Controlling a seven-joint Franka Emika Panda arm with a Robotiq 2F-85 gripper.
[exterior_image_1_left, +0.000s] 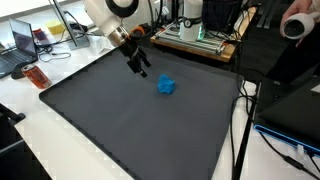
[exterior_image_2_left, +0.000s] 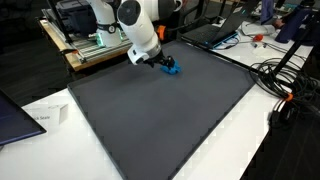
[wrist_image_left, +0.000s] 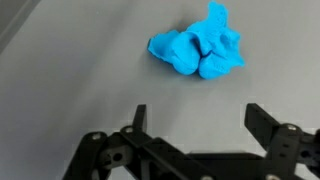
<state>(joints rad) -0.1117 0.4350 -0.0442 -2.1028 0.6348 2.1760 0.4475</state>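
- The mat (exterior_image_1_left: 120, 130) lies on the desk (exterior_image_1_left: 50, 130).
- The crumpled cloth (exterior_image_1_left: 166, 86) lies on the mat, toward its far half in an exterior view.
- The claw (exterior_image_1_left: 140, 70) hangs above the mat, just beside the cloth, apart from it.
- A laptop (exterior_image_1_left: 22, 42) sits beyond the mat's corner.

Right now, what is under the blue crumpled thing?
The blue crumpled thing rests on the dark grey mat, which shows all around it. Anything beneath its folds is covered. The open gripper is apart from it.

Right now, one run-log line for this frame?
gripper: open, empty | nearest: blue lump, untouched, just ahead of jaws | surface: dark mat
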